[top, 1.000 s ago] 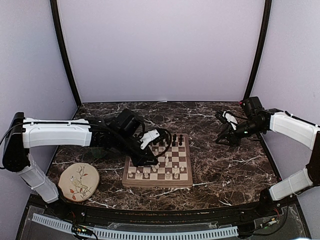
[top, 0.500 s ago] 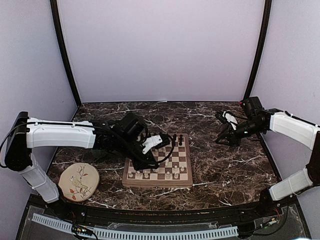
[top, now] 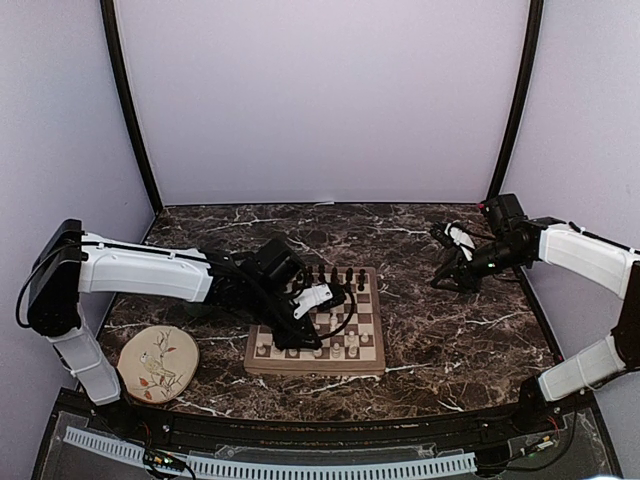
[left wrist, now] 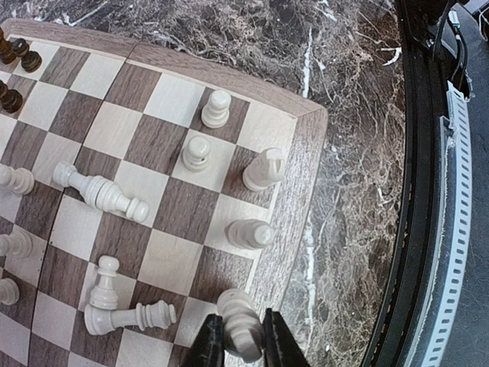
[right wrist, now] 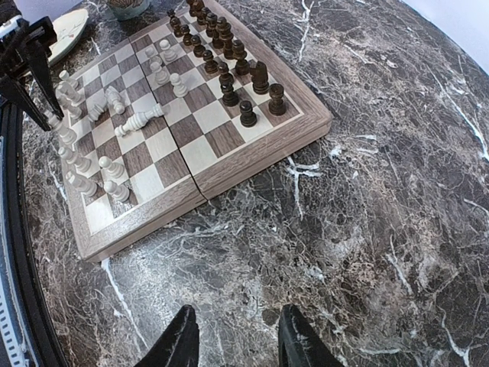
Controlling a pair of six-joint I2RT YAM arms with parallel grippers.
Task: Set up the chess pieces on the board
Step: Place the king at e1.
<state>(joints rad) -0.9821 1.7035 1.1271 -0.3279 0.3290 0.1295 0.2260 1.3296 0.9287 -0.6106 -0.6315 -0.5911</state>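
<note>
The board [left wrist: 299,183] lay near the middle of the table [right wrist: 382,229], a little toward its near edge. The dark pieces [right wrist: 229,95] stood in the rows facing the table's far edge, and the cream ones were scattered over the near rows. The left tool [left wrist: 242,348] was clenched on one cream piece [left wrist: 238,321], pinched across its upper body above the board's near border. The right tool [right wrist: 237,336] hung released and empty over bare table toward the right edge. The chess pieces looked like small turned figures, probably light and rigid, with smooth rounded profiles that could slip or twist between narrow fingers. They also seemed top-heavy enough to fall at a nudge, as a toppled cream piece [left wrist: 99,191] lying across two squares suggested. The best hold appeared to be at the waist or just under the head, where the taper would seat the fingers. A fallen piece would likely need gripping across its stem. Neighbours stood close, so the fingers would have to come straight down.
</note>
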